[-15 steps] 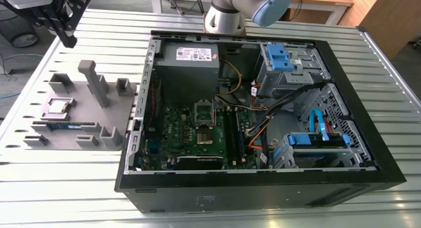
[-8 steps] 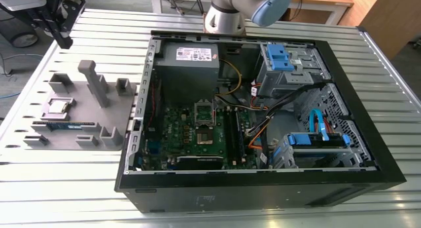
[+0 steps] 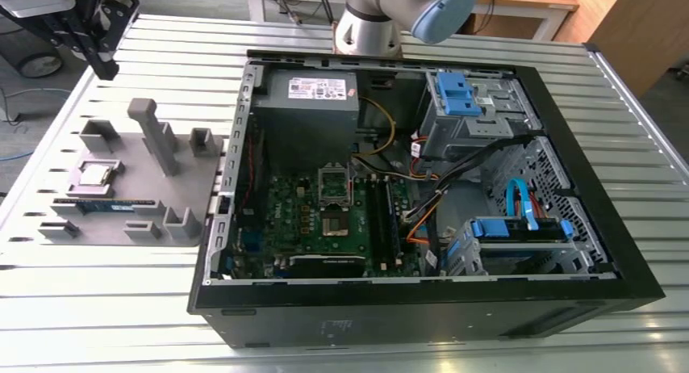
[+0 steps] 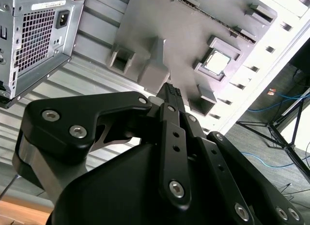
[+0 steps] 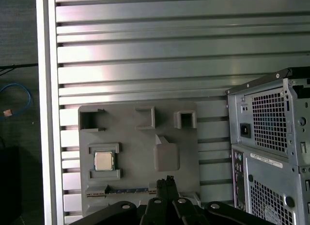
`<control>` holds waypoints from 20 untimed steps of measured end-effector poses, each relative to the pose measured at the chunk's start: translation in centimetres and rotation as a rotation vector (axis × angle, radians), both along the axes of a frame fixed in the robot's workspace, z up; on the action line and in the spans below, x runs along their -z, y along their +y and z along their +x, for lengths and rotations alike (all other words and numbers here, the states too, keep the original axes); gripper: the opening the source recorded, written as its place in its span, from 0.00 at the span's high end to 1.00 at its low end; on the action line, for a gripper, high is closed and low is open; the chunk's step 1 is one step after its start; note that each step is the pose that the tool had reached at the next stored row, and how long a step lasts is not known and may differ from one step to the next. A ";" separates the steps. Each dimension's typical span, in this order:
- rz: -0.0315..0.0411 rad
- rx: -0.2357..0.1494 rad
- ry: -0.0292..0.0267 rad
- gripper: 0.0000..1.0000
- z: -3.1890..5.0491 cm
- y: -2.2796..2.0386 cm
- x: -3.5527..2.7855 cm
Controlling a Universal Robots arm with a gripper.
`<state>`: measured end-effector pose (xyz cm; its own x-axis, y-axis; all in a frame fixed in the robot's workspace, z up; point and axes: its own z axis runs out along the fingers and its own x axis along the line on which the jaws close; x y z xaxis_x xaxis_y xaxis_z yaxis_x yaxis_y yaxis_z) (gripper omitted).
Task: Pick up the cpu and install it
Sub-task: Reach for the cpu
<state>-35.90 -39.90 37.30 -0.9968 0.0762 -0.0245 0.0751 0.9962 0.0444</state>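
The black tool (image 5: 167,179) is clenched: the jaws meet and grasp nothing. It hangs over the grey moulded fixture plate (image 5: 138,133), clear of it, above the edge that carries the long thin blue-green memory stick (image 5: 128,190). The cpu (image 5: 102,160), a small flat square chip with a silver-grey metal top, lies flat in a walled pocket of that plate. It sits off to one side of the tool's line and is untouched.

Step in hand, as judged: the approach for the pick. To do it well:
- Release the jaws before descending.
- Centre them over the chip and square them to its edges.
- Close on its sides between the pocket walls, without tilting it or brushing the memory stick.

The first wrist view gives the plate in plan, so the sideways offset to the chip reads directly. The second wrist view looks obliquely along the tool and shows the gap between tool and plate. The exterior view adds the open black computer case (image 3: 431,312) lying on the slatted metal surface (image 3: 108,324). Inside it are the green motherboard (image 3: 296,220) and the processor socket (image 3: 334,183). The plate stands at the exterior view's left of the case.
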 end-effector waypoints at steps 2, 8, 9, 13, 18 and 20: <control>-0.0001 0.000 0.0001 0.89 -0.05 0.00 0.00; 0.0000 0.000 0.0000 0.89 -0.57 0.00 0.05; 0.0000 0.000 0.0000 0.89 -0.71 0.00 0.07; 0.0000 0.000 0.0001 0.89 -1.30 0.00 0.14; 0.0000 0.000 0.0000 0.89 -1.92 0.00 0.26; 0.0000 0.000 0.0000 0.89 -2.15 0.00 0.31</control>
